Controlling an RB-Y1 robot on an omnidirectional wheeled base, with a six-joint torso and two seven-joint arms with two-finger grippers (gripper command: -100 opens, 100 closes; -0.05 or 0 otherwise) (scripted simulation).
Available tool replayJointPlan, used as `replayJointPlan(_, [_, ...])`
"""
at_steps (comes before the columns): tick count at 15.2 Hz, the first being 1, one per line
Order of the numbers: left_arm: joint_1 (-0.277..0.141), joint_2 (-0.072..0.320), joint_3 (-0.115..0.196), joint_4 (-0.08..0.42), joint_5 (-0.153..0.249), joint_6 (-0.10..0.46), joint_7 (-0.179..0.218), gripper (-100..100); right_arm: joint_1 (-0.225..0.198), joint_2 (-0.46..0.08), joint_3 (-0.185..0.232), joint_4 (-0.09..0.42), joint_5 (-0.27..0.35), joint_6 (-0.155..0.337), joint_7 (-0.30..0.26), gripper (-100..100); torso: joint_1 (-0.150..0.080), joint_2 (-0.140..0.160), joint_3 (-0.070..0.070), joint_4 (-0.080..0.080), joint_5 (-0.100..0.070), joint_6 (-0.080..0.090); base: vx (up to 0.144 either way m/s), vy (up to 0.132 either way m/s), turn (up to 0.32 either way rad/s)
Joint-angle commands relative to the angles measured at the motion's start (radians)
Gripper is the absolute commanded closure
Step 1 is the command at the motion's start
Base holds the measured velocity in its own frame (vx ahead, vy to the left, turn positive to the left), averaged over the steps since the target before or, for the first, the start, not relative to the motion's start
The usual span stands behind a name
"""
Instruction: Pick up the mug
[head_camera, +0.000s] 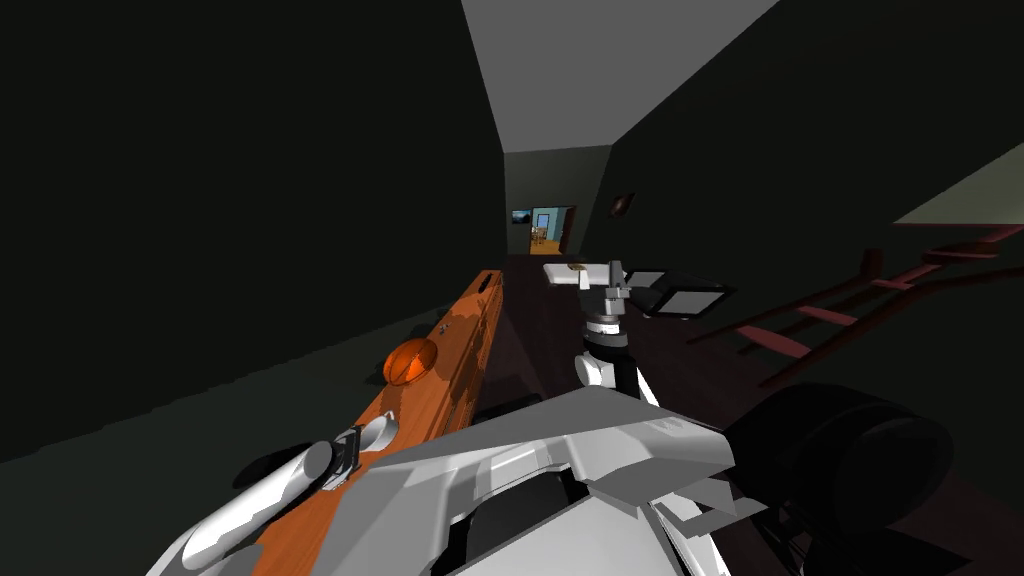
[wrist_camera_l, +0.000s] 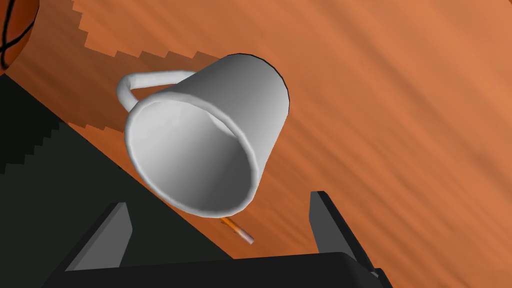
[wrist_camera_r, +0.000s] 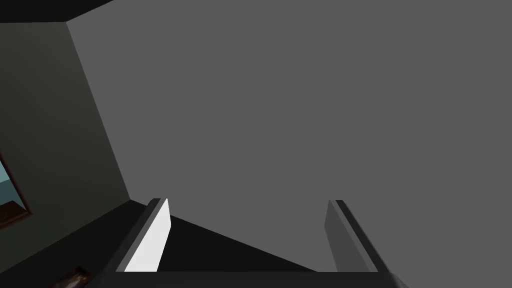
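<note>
On the orange top | white mug, mouth and long axis toward left gripper, spread | right gripper spread

mug on the table, near its edge — ball farther along.

Head looking forward; left wrist close; both seemingly share mug.
</note>
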Motion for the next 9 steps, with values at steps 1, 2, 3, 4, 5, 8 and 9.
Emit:
replayJointPlan(1, [-0.010, 0.007, 0.017, 0.031, 0.013, 0.050, -0.006, -100, 0.000, 0.000, 0.000, 0.000, 0.000, 0.000, 0.000, 0, 0.000, 0.000, 0.000, 0.000, 0.000, 0.000, 0.006, 0.016, -0.153])
replayJointPlan(2, [-0.010, 0.007, 0.017, 0.031, 0.013, 0.066, -0.006, -100, 0.000, 0.000, 0.000, 0.000, 0.000, 0.000, 0.000, 0, 0.000, 0.000, 0.000, 0.000, 0.000, 0.000, 0.007, 0.019, -0.135])
replayJointPlan(3, [-0.010, 0.007, 0.017, 0.031, 0.013, 0.066, -0.006, -100, 0.000, 0.000, 0.000, 0.000, 0.000, 0.000, 0.000, 0, 0.000, 0.000, 0.000, 0.000, 0.000, 0.000, 0.006, 0.017, -0.040])
replayJointPlan(4, [-0.017, 0.011, 0.029, 0.056, 0.024, 0.100, -0.011, -100, 0.000, 0.000, 0.000, 0.000, 0.000, 0.000, 0.000, 0, 0.000, 0.000, 0.000, 0.000, 0.000, 0.000, 0.006, 0.014, -0.087])
replayJointPlan(5, [-0.017, 0.011, 0.029, 0.056, 0.024, 0.103, -0.011, -100, 0.000, 0.000, 0.000, 0.000, 0.000, 0.000, 0.000, 0, 0.000, 0.000, 0.000, 0.000, 0.000, 0.000, 0.006, 0.014, -0.096])
replayJointPlan(8, [-0.024, 0.015, 0.040, 0.079, 0.033, 0.138, -0.016, -100, 0.000, 0.000, 0.000, 0.000, 0.000, 0.000, 0.000, 0, 0.000, 0.000, 0.000, 0.000, 0.000, 0.000, 0.006, 0.018, -0.105])
replayJointPlan(9, [-0.030, 0.019, 0.050, 0.099, 0.042, 0.169, -0.021, -100, 0.000, 0.000, 0.000, 0.000, 0.000, 0.000, 0.000, 0, 0.000, 0.000, 0.000, 0.000, 0.000, 0.000, 0.006, 0.013, -0.062])
